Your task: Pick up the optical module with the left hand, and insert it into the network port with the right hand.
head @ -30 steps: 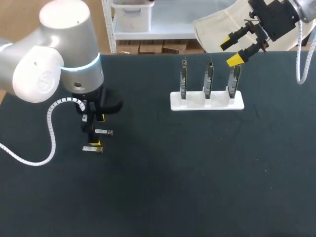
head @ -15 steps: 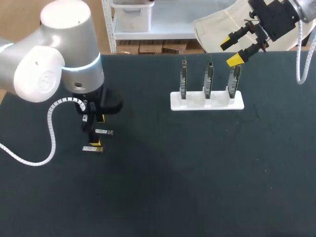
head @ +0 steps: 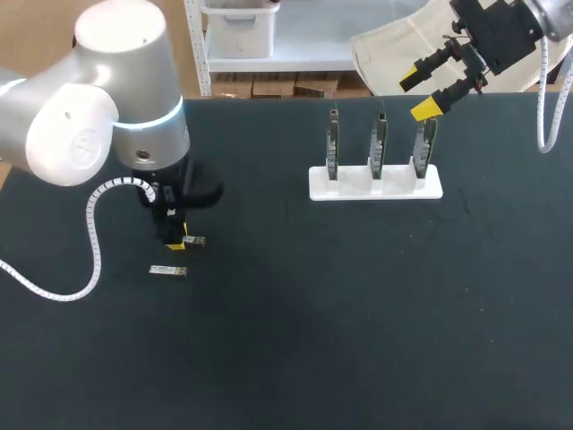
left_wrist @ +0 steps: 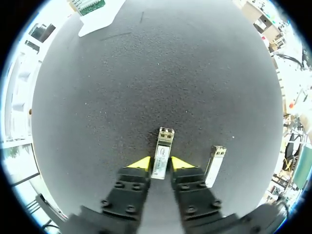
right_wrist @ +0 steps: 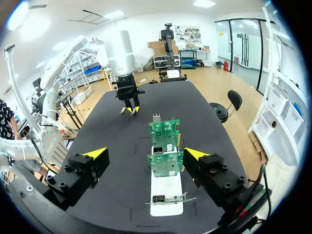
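On the black table [head: 295, 313], a small silver optical module [head: 192, 240] lies flat with my left gripper [head: 175, 240] down on it. In the left wrist view both yellow fingertips [left_wrist: 140, 163] stand close at the module's two sides, but the gripper [left_wrist: 161, 164] is not yet shut on it. A second module [head: 168, 270] [left_wrist: 214, 165] lies just beside one finger. My right gripper [head: 419, 92] hangs open above the right end of the white holder [head: 376, 186], nothing between its fingers. From the right wrist the gripper [right_wrist: 146, 153] looks down on the green port boards [right_wrist: 165, 163].
The white holder [right_wrist: 166, 194] stands at the back right with three upright green boards [head: 379, 139] in a row. My left arm [right_wrist: 127, 87] shows at the table's far end in the right wrist view. A white cable [head: 94, 233] loops off the left arm.
My left gripper's fingers are closing from wide apart around the optical module on the table. The second module and the right arm have not moved.
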Available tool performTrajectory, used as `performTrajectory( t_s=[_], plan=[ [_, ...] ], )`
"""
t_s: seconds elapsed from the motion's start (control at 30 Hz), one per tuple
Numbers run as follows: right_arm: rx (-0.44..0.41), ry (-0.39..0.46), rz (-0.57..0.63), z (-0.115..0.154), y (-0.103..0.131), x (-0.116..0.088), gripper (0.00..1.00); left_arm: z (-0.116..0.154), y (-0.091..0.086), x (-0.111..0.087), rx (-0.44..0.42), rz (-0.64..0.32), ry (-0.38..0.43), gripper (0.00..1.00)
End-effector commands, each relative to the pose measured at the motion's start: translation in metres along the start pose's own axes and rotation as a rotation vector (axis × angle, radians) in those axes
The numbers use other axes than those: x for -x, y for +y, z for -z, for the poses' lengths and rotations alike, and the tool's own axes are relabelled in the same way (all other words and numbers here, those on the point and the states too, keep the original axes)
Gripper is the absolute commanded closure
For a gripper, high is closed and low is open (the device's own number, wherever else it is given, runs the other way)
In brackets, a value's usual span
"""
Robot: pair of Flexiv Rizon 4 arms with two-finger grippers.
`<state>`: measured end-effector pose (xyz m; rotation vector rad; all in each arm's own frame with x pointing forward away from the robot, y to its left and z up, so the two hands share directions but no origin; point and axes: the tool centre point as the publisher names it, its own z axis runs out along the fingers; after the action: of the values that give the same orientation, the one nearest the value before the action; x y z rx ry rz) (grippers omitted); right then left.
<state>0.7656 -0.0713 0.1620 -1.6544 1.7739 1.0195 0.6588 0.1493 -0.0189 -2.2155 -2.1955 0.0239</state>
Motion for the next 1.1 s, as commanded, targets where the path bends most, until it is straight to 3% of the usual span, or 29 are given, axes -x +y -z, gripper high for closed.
performTrajectory(
  t_s=[0.03, 0.27, 0.4, 0.53, 0.83, 1.1],
  plan=[
    [-0.007, -0.001, 0.001, 0.000, 0.003, -0.001, 0.00, -0.001, -0.002, -0.001, 0.000, 0.001, 0.003, 1.00],
    [-0.007, -0.001, 0.001, 0.000, 0.003, -0.001, 0.00, 0.007, -0.002, 0.001, 0.011, 0.016, -0.023, 1.00],
    [-0.007, -0.001, 0.001, 0.000, 0.003, -0.001, 0.00, 0.022, 0.003, 0.006, 0.030, 0.033, -0.085, 1.00],
    [-0.007, -0.001, 0.001, 0.000, 0.003, -0.001, 0.00, 0.041, 0.009, 0.013, 0.051, 0.041, -0.176, 1.00],
    [-0.007, -0.001, 0.001, 0.000, 0.003, -0.001, 0.00, 0.089, 0.022, 0.024, 0.068, 0.068, -0.463, 1.00],
    [-0.007, -0.001, 0.001, 0.000, 0.003, -0.001, 0.00, 0.093, 0.023, 0.024, 0.077, 0.082, -0.469, 1.00]
  ],
)
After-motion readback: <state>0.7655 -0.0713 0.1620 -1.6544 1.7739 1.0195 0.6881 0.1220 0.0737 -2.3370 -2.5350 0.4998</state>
